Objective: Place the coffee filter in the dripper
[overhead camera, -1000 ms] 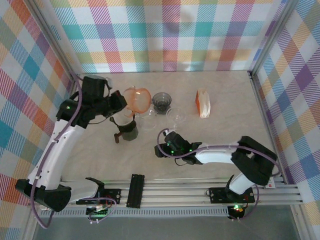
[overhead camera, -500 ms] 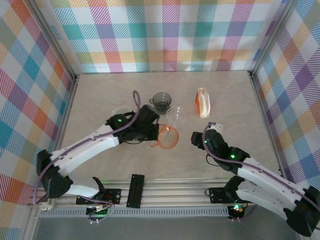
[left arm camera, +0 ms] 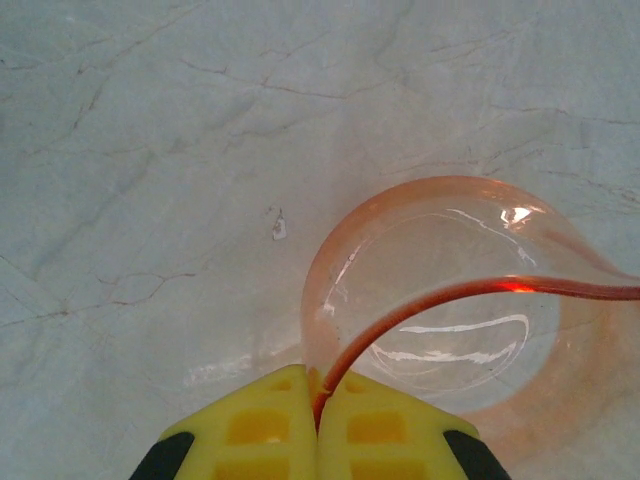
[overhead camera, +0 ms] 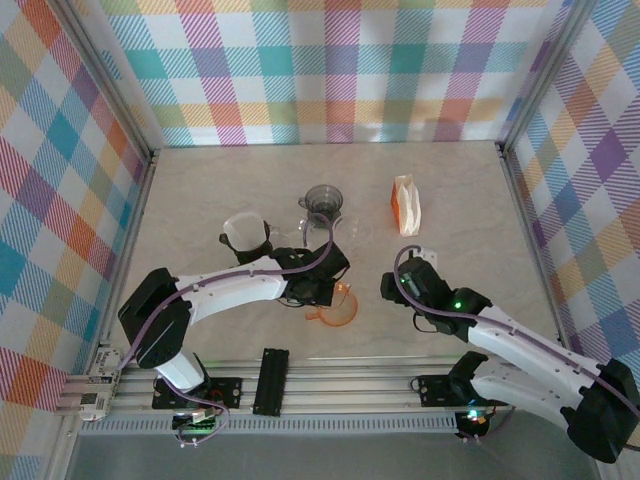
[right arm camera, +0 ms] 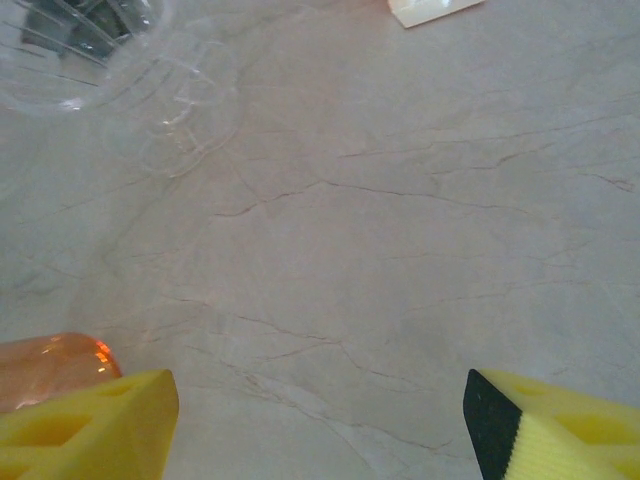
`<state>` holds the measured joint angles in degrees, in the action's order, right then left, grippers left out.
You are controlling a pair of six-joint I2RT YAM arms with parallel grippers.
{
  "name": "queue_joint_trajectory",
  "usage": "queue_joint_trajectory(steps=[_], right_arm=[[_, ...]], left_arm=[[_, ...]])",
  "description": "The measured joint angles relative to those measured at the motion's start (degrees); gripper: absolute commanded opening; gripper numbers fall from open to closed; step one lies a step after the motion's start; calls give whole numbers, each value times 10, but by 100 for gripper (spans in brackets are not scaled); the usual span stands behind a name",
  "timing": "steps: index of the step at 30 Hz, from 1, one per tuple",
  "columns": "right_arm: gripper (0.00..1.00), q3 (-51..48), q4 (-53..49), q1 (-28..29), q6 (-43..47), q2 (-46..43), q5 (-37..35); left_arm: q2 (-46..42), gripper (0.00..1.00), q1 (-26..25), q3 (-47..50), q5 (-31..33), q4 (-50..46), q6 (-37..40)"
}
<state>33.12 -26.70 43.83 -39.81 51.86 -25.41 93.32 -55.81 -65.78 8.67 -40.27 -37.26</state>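
The dripper (overhead camera: 342,305) lies near the worktop's (overhead camera: 200,190) front edge. Behind it, from left to right, stand a jug (overhead camera: 243,233), a cup (overhead camera: 323,200) and the filter pack (overhead camera: 405,205).

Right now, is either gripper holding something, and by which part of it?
The left gripper is shut on the orange dripper, pinching it by the thin edge of its rim. The right gripper is open and holds nothing.

Marble table (overhead camera: 200,190), boxed in by plaid walls (overhead camera: 330,70): a glass carafe (overhead camera: 243,234) with a dark band stands upright at mid-table. A grey cup (overhead camera: 323,203) sits to the carafe's right, slightly farther back and apart from it. A metal rail (overhead camera: 400,375) runs well in front of the carafe.
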Motion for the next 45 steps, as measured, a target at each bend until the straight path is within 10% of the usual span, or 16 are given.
queue_joint_trajectory(steps=[22, 32, 45], right_arm=[[79, 90, -14, -51, 0, 99, 93], [73, 197, 26, -165, 28, 248, 190], [46, 366, 61, -210, 78, 512, 247]], left_arm=[[-1, 44, 0, -9, 15, 0, 14], [-169, 95, 0, 0, 24, 9, 14], [-365, 100, 0, 163, 14, 60, 6]])
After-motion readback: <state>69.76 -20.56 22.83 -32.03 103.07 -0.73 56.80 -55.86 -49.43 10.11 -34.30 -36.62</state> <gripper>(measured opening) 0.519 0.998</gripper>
